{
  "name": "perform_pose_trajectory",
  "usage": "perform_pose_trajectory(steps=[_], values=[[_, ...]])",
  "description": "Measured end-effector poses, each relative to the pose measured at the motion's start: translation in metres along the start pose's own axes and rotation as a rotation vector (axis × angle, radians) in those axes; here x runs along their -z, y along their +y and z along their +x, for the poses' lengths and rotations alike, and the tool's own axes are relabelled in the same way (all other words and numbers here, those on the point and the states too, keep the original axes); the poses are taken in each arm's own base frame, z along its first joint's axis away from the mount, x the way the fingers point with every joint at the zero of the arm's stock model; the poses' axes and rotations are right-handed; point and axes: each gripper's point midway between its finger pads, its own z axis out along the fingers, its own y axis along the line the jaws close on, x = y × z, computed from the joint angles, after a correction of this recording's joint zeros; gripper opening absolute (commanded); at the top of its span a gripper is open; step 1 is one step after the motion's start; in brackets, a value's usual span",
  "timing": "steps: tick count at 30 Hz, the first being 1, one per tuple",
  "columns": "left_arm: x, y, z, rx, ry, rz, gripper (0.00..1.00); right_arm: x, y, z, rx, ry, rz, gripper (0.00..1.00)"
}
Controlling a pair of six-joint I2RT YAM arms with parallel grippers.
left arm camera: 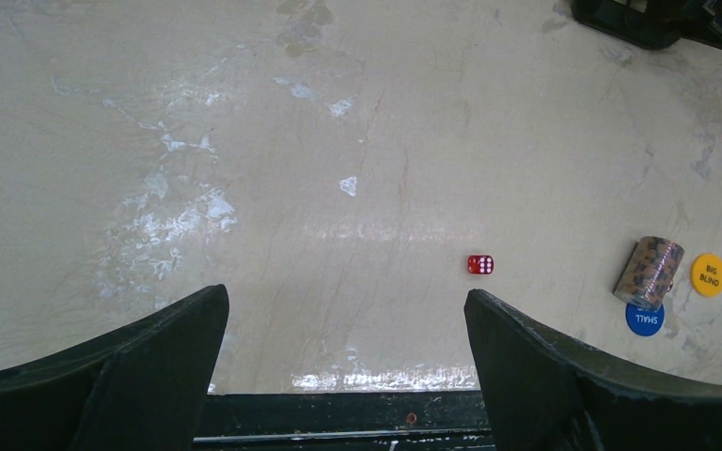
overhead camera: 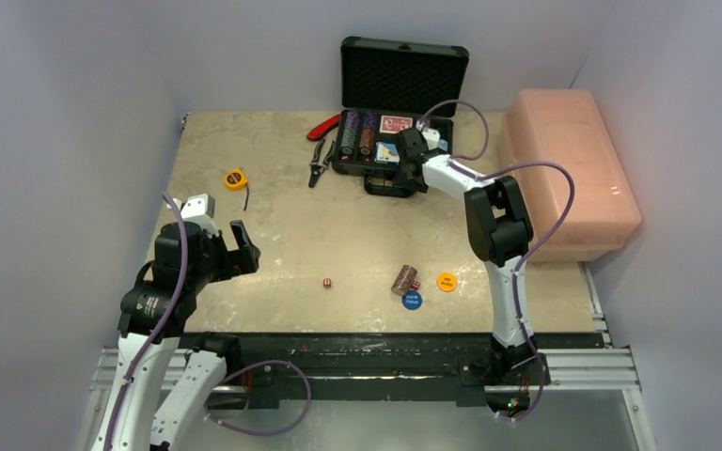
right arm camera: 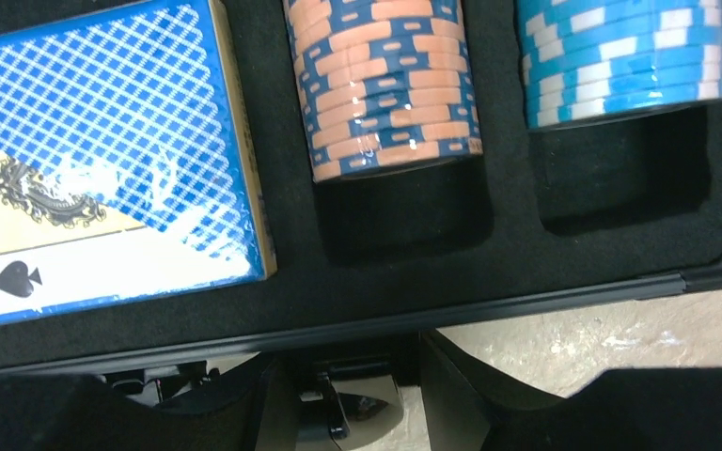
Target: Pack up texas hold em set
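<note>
The right gripper [right arm camera: 348,376] is out over the front rim of the open briefcase [overhead camera: 404,70]. Its jaws are apart, with only the case's front hardware showing below the gap, and I can't tell whether the pads touch it. Just ahead of those jaws the blue card deck [right arm camera: 103,141] sits in its pocket on the left of the wrist view. The orange-and-blue chip stack [right arm camera: 390,85] is dead ahead and the light-blue chip stack [right arm camera: 620,56] is off to the right. Both stacks have a bare bit of slot on the near side, but I'd say the case's front hardware is why the gripper is down here.

Over to the left gripper [left arm camera: 348,301]: jaws wide apart, hanging above bare table [left arm camera: 244,141]. A red die [left arm camera: 480,265] lies just beyond its right fingertip. Farther off that same side is a toppled chip stack [left arm camera: 649,272], with the blue SMALL disc [left arm camera: 645,318] just beside it and the orange BIG BLIND disc [left arm camera: 708,274] next along. All of these are loose, well apart from the case, so the packing is only partway done. The die looks like the natural first pick for this arm.
</note>
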Motion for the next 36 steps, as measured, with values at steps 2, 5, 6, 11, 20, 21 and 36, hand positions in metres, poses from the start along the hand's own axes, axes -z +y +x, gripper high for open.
perform_pose_trajectory(steps=[2,5,6,11,20,21,36], values=[[0.000,0.000,0.000,0.000,0.000,0.000,0.97,-0.002,0.001,-0.003,0.009,-0.007,0.007,0.46],[0.000,0.000,0.000,0.000,-0.002,0.001,0.97,-0.003,0.002,-0.003,0.026,-0.002,0.011,0.28],[0.001,0.000,0.000,0.000,-0.003,0.001,0.97,-0.003,0.002,-0.002,0.038,0.000,0.013,0.23],[0.001,0.000,-0.001,0.000,-0.006,0.002,0.97,-0.002,0.001,-0.002,0.061,0.004,0.012,0.08],[0.001,0.000,-0.001,0.000,-0.006,0.002,0.97,0.004,0.001,0.007,0.073,-0.037,-0.010,0.00],[0.001,0.000,-0.001,0.000,-0.006,0.002,0.97,0.007,0.000,0.011,0.077,-0.037,-0.009,0.00],[0.001,0.000,-0.001,0.000,-0.006,0.002,0.97,0.070,-0.023,0.090,0.125,0.048,0.004,0.00]])
